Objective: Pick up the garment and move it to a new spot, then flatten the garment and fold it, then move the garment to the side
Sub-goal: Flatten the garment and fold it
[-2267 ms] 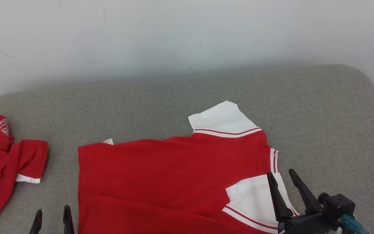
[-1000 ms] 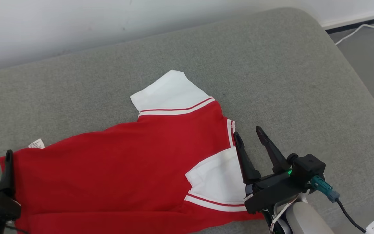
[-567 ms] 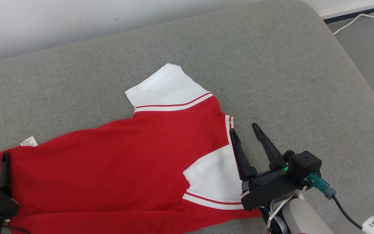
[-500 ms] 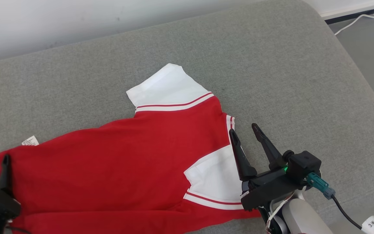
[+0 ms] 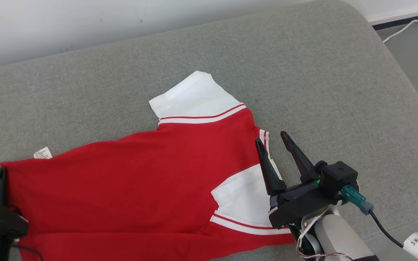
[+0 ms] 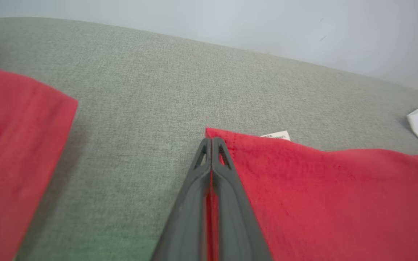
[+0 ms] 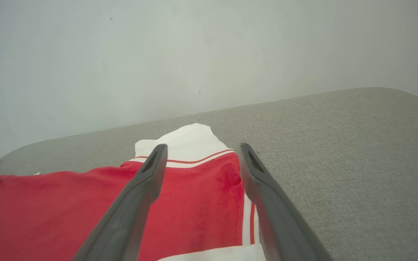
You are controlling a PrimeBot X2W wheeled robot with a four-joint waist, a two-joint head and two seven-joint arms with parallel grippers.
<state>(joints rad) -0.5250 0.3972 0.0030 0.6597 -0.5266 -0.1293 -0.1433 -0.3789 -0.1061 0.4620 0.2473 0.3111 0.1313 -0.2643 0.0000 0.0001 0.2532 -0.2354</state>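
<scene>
On the grey padded surface the red garment lies nearly flat, the left gripper with jaws clamped on its hem corner and the right gripper with jaws apart over the collar end, apparently readying a 2-point lift.

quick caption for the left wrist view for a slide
Left gripper shut on a corner of the red shirt, which lies on the grey cushion.

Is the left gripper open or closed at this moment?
Shut. In the left wrist view the left gripper has its fingers pressed together on the corner of the red garment.
</scene>
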